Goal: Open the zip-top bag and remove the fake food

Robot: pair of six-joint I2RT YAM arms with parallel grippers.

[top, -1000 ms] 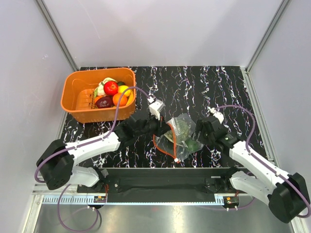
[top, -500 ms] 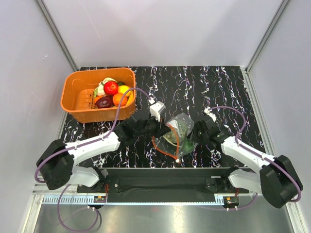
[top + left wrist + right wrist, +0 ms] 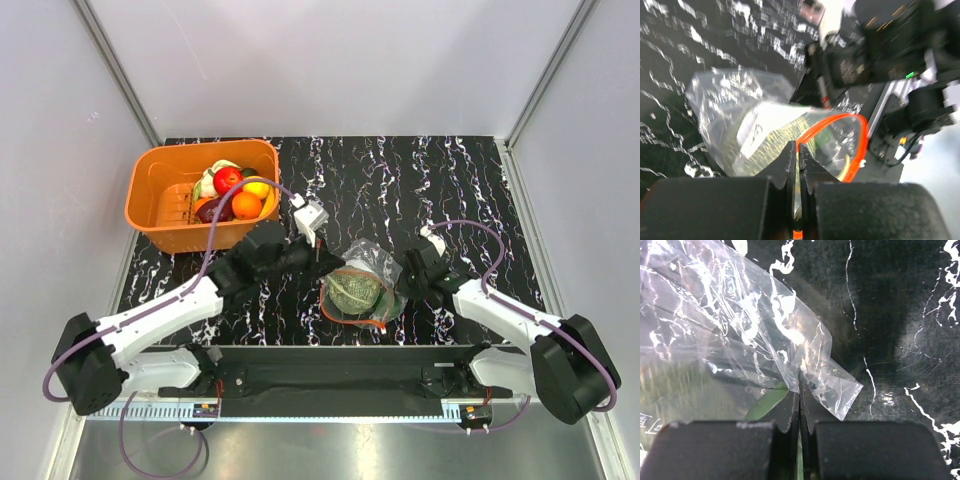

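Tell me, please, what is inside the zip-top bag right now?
Inside the zip-top bag sit one netted green roundish piece and at least one smooth green piece. Crinkled plastic hides whatever might lie beneath it.

The top external camera looks steeply down from behind the arm bases over the whole table (image 3: 450, 170), while both wrist cameras peer close along their fingers at the zip-top bag (image 3: 358, 285), shared by all views.

- Evenly and brightly lit from above in the top view; only soft, short shadows under the arms on the tabletop (image 3: 450, 180).
- Sharp overhead, apart from white glare patches on the crinkled zip-top bag (image 3: 362, 285).
- Smeared by motion blur in the left wrist view, with a washed-out right edge.
- Strong specular streaks on the plastic in the right wrist view; dim, slightly soft toward the near bottom.
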